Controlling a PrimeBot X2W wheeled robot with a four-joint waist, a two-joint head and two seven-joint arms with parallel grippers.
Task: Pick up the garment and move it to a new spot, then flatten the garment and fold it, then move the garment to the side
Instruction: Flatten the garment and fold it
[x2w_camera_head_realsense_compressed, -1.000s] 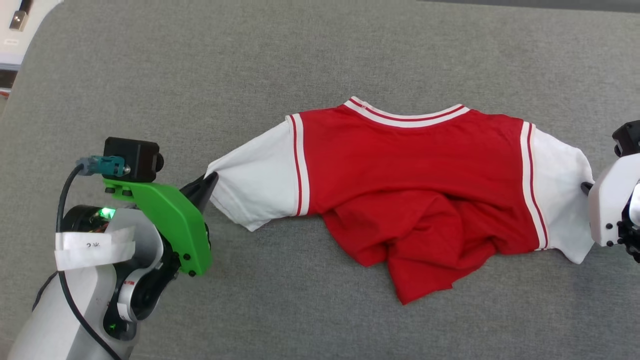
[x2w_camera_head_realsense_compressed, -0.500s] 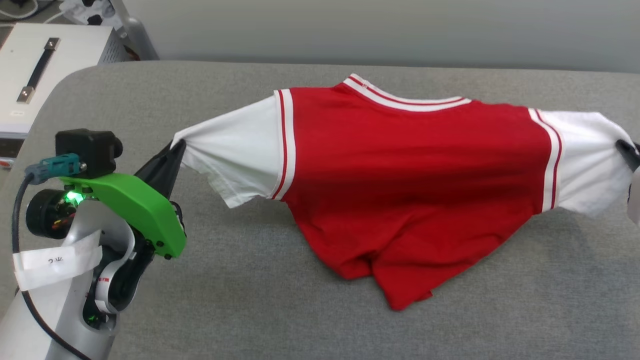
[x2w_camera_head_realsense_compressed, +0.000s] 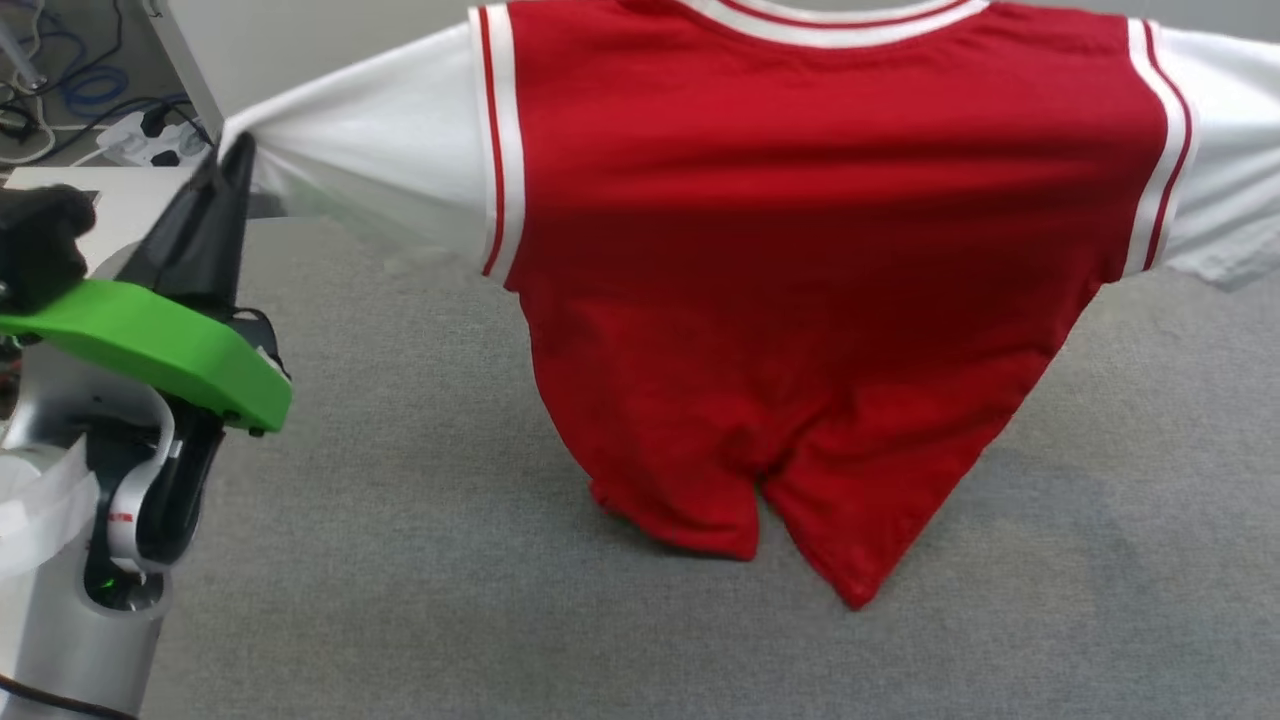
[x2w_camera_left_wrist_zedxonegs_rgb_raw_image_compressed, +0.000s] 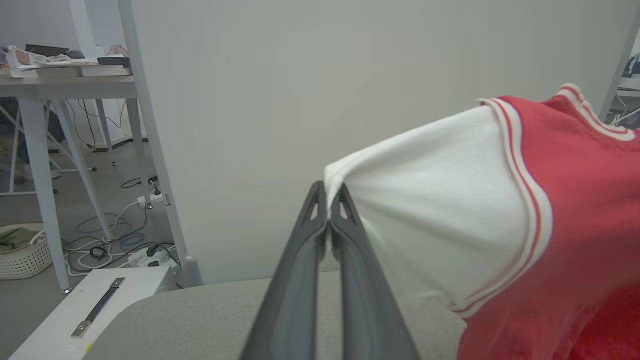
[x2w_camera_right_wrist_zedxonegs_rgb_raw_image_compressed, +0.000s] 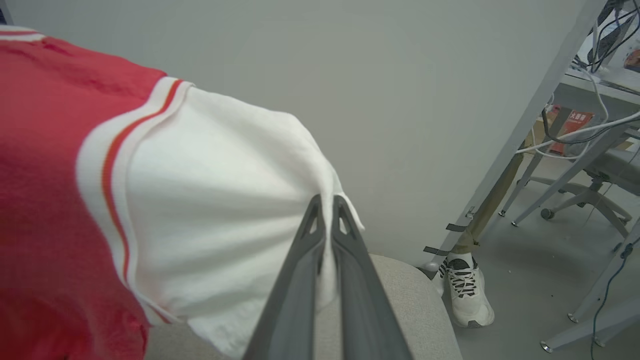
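The garment (x2w_camera_head_realsense_compressed: 800, 250) is a red T-shirt with white sleeves and red-and-white trim, hanging spread between both arms above the grey surface (x2w_camera_head_realsense_compressed: 400, 560). Its lower hem droops in two points close to the surface. My left gripper (x2w_camera_head_realsense_compressed: 235, 160) is shut on the tip of the left white sleeve; the left wrist view has its jaws closed, pinching that sleeve (x2w_camera_left_wrist_zedxonegs_rgb_raw_image_compressed: 430, 210) at the gripper (x2w_camera_left_wrist_zedxonegs_rgb_raw_image_compressed: 329, 192). In the right wrist view my right gripper (x2w_camera_right_wrist_zedxonegs_rgb_raw_image_compressed: 327, 202) is shut on the other white sleeve (x2w_camera_right_wrist_zedxonegs_rgb_raw_image_compressed: 215, 200). The plain red side faces me.
A pale wall stands behind the surface. At the left are a white case with a handle (x2w_camera_left_wrist_zedxonegs_rgb_raw_image_compressed: 100, 305), floor cables (x2w_camera_left_wrist_zedxonegs_rgb_raw_image_compressed: 115, 245), a table leg and a basket (x2w_camera_left_wrist_zedxonegs_rgb_raw_image_compressed: 20, 250). At the right a person's white shoe (x2w_camera_right_wrist_zedxonegs_rgb_raw_image_compressed: 465, 295) stands beside chair and desk legs.
Both grippers have lifted the garment from lying on the surface to hanging spread in the air. The head camera has tilted up, so the whole picture has shifted.
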